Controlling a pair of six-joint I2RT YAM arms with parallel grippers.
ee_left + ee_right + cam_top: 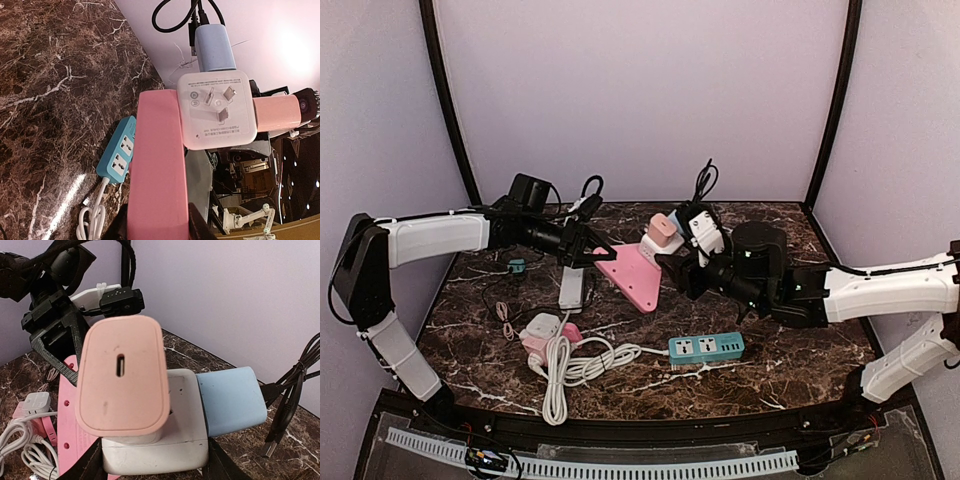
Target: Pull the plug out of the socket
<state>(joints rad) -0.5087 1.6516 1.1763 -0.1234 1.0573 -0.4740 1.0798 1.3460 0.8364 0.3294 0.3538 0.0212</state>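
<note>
Our left jaws pinch the pink board (632, 275). Our right jaws apparently clamp the white socket cube (155, 450) above the worktop (800, 385), pink charger (122, 375) seated. The cube is itself the plug, already off the board.

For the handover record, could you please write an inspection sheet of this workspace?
Surface: dark marble table, crowded.
Job's things: white cube adapter, pins bare, carrying pink charger and blue charger; pink socket board.
Clutter: teal power strip; grey strip; white-and-pink adapter.
Grippers: left gripper shut on the board; right gripper shut on the cube, fingers flanking it.
Cables: white coil; black cable from the blue charger.
Surroundings: lilac walls, black posts.
</note>
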